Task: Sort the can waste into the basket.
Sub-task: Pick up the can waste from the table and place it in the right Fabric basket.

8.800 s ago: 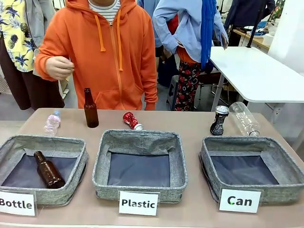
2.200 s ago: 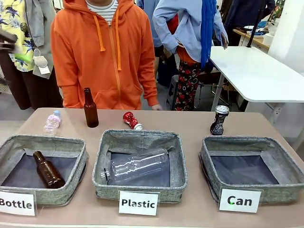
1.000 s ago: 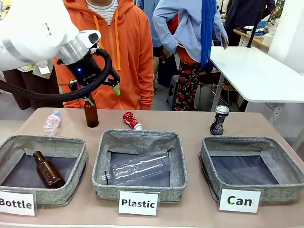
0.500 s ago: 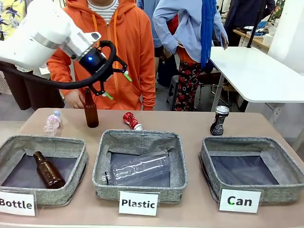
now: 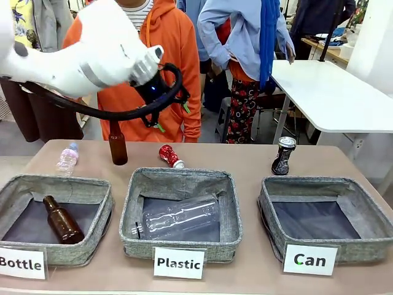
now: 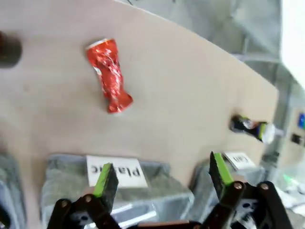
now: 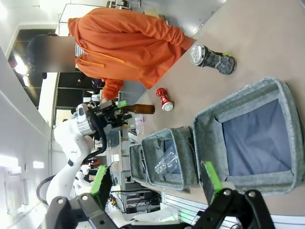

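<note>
The red can (image 5: 171, 156) lies crushed on the table behind the middle basket. The black-blue can (image 5: 283, 155) stands behind the "Can" basket (image 5: 363, 248), whose dark floor is bare. My left gripper (image 5: 172, 117) hangs open in the air above the red can, a little to the can's left. In the left wrist view the left gripper (image 6: 162, 171) has nothing between its fingers, and the red can (image 6: 109, 75) lies ahead, the black-blue can (image 6: 250, 129) far off. My right gripper (image 7: 155, 175) is open and looks down on the basket (image 7: 206, 143), black-blue can (image 7: 212, 58) and red can (image 7: 164, 98).
A brown bottle (image 5: 117, 144) stands left of the red can, with a small plastic bottle (image 5: 67, 158) farther left. The "Plastic" basket (image 5: 129, 215) holds a clear bottle; the "Bottle" basket (image 5: 101, 227) holds a brown one. A person in an orange hoodie (image 5: 178, 74) stands at the far edge.
My left arm has swung right, from above the brown bottle to above the red can. Its gripper has stayed open. The cans have not moved.
</note>
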`<state>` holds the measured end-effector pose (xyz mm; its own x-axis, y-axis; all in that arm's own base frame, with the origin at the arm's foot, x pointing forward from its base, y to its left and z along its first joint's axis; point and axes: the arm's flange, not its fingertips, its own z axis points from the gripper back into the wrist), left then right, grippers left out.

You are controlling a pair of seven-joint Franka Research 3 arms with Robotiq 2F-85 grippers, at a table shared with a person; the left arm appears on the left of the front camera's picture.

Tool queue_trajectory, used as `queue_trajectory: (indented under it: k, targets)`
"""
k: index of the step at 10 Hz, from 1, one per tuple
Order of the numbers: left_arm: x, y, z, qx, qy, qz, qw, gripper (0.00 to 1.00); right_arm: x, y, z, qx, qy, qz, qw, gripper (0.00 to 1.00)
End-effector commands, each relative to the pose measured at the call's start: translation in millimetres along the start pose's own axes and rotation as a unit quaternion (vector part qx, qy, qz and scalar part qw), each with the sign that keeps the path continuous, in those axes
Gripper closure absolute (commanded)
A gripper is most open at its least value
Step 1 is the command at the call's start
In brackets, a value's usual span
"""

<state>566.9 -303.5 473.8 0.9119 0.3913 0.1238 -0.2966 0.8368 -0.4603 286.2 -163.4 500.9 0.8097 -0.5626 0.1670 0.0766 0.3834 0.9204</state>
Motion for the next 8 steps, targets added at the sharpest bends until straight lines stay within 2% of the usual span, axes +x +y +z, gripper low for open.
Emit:
queue_trajectory:
  k: [1, 2, 3, 4, 5, 6, 8]
  targets:
    - [7, -17, -27, 0.089, -0.022, 0.023, 0.996, 0.0, 1, -1, -1, 0.016, -0.006, 0.012, 1.0, 0.0]
    - [6, -16, -10, 0.075, 0.039, 0.009, 0.996, 0.0, 1, -1, -1, 0.016, -0.006, 0.012, 1.0, 0.0]
    - [-7, -2, 34, 0.033, 0.198, -0.048, 0.978, 0.0, 1, -1, -1, 0.016, -0.006, 0.012, 1.0, 0.0]
    - [-39, 10, 80, 0.015, 0.294, -0.091, 0.951, 0.0, 1, -1, -1, 0.016, -0.006, 0.012, 1.0, 0.0]
    - [-78, 28, 121, 0.012, 0.323, -0.129, 0.938, 0.0, 1, -1, -1, 0.016, -0.006, 0.012, 1.0, 0.0]
    - [-105, 46, 147, 0.01, 0.335, -0.144, 0.931, 0.0, 1, -1, -1, 0.016, -0.006, 0.012, 1.0, 0.0]
    - [-131, 72, 183, -0.03, 0.347, -0.115, 0.93, 0.0, 1, -1, -1, 0.016, -0.006, 0.012, 1.0, 0.0]
